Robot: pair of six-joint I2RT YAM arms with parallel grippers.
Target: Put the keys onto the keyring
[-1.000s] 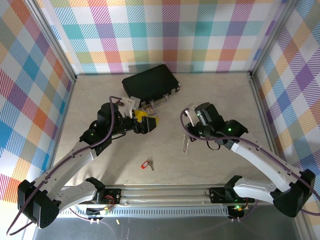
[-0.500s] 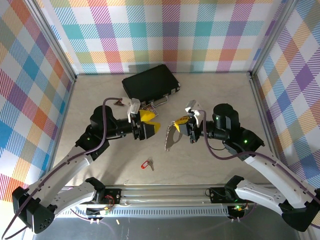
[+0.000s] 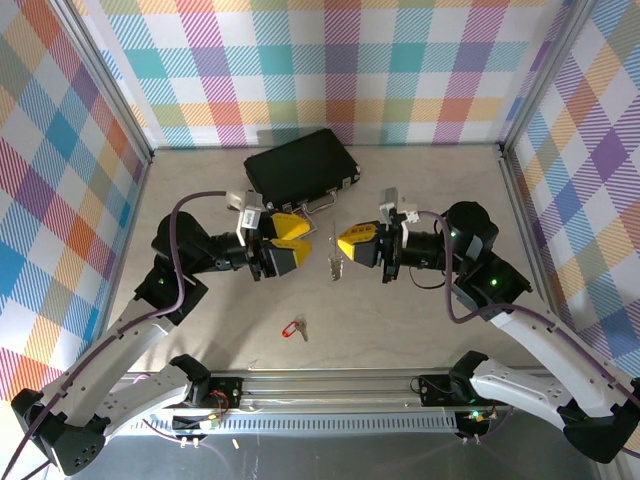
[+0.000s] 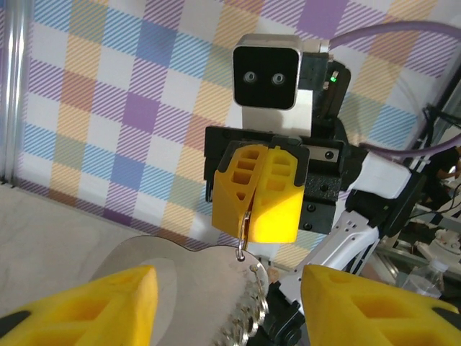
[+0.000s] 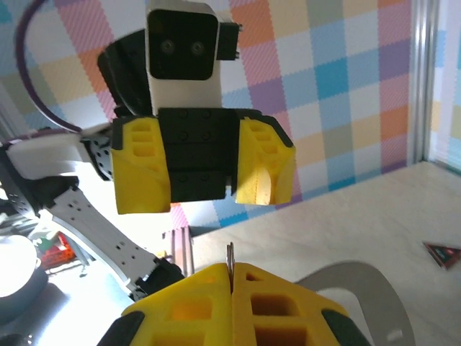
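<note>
While right hand (image 3: 346, 244) pinches silver oval metal keyring (image 3: 335, 258), left hand (image 3: 303, 243) gapes empty.
Best fetch the red-tagged silver key (image 3: 298, 326) lying at six o'clock.

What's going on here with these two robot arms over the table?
The right gripper is pinching the keyring and holding it up above the table, with its short chain dangling. The left gripper faces it with its jaws apart, holding nothing. The key with the red tag lies on the table nearer the arm bases, untouched, so it is not on the ring yet. A black case sits at the back.
</note>
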